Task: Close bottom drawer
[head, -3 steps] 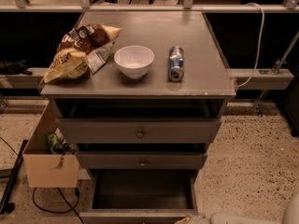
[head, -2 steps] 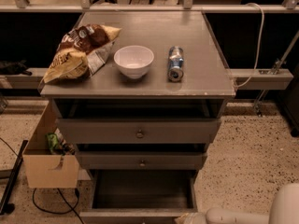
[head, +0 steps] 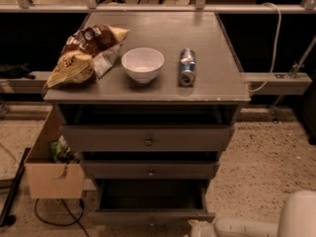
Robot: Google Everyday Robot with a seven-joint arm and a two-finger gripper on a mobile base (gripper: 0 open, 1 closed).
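Observation:
The bottom drawer (head: 150, 215) is the lowest of three in the grey-brown cabinet (head: 148, 139). It is pulled out, with its dark boxy inside (head: 150, 196) open to view and its flat front low in the frame. My gripper (head: 196, 227) is at the bottom edge, just in front of the drawer front's right end, on the tip of my white arm (head: 247, 227), which reaches in from the lower right.
The cabinet top holds a chip bag (head: 86, 53), a white bowl (head: 142, 63) and a lying can (head: 187, 66). A cardboard box (head: 52, 172) and cables (head: 54, 216) are on the floor to the left. A white rail (head: 276, 80) runs at the right.
My arm has come further into view at the lower right and its tip has moved forward towards the cabinet. The drawer has been pushed partly in.

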